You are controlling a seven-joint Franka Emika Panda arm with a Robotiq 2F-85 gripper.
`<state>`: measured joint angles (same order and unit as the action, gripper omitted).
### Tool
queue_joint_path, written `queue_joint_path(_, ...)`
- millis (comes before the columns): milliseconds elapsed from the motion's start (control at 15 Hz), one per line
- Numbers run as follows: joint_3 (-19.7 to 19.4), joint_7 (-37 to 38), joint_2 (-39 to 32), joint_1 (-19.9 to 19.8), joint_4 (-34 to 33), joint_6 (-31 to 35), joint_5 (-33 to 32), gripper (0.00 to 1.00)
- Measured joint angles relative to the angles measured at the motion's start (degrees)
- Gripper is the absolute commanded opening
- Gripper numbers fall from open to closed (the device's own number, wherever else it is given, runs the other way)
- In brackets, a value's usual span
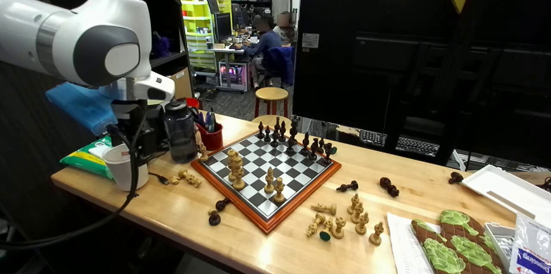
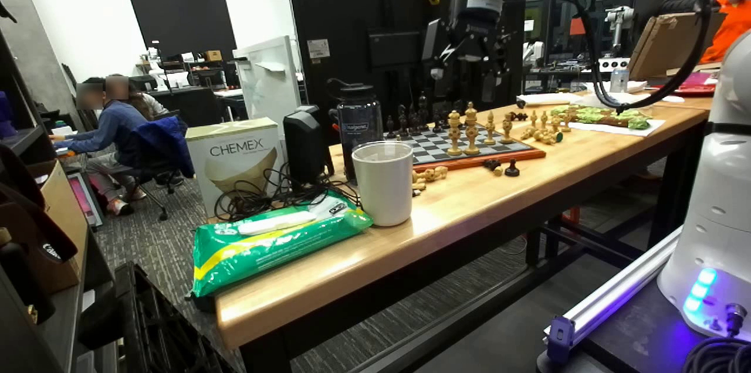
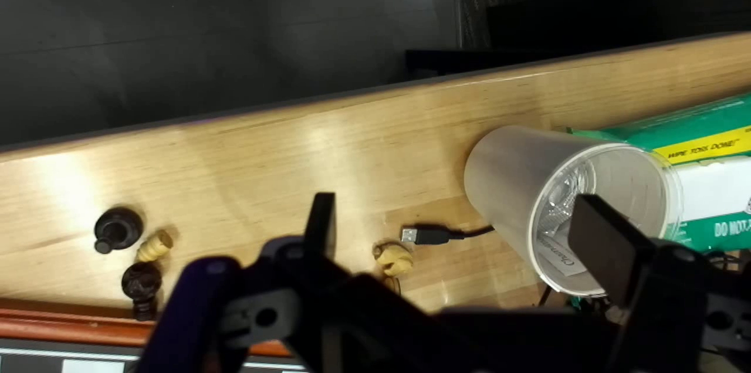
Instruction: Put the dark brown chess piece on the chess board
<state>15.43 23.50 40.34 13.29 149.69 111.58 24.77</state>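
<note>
wrist view: cup [image 3: 509,182] beside packet [image 3: 713,141]

tabletop [image 3: 234,176]: white glare patches | base lights [image 2: 701,290]: blue-violet glow | claw [image 3: 457,229], wrist view: dark, blurred

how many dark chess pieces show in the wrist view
2: an upright piece on the table, and a lying piece at the edge of the chess board. The gripper covers part of the view, so others may be hidden.

A pale cup [image 2: 382,191] stands beside a green wipes packet [image 2: 276,248], near a dark bottle [image 2: 359,118].
</note>
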Motion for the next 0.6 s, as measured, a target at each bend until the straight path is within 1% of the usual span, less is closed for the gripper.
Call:
queue_joint_path(267, -0.64, -0.81, -0.02, -1.0, -0.51, 0.02, -0.66, 1.0)
queue_joint_path(400, -2.22, -2.76, -0.07, -2.53, -1.91, -0.08, -2.67, 1.0)
queue_joint_path(600, -5.83, -6.77, -0.86, -5.63, -5.44, -0.8, -7.01, 1.0)
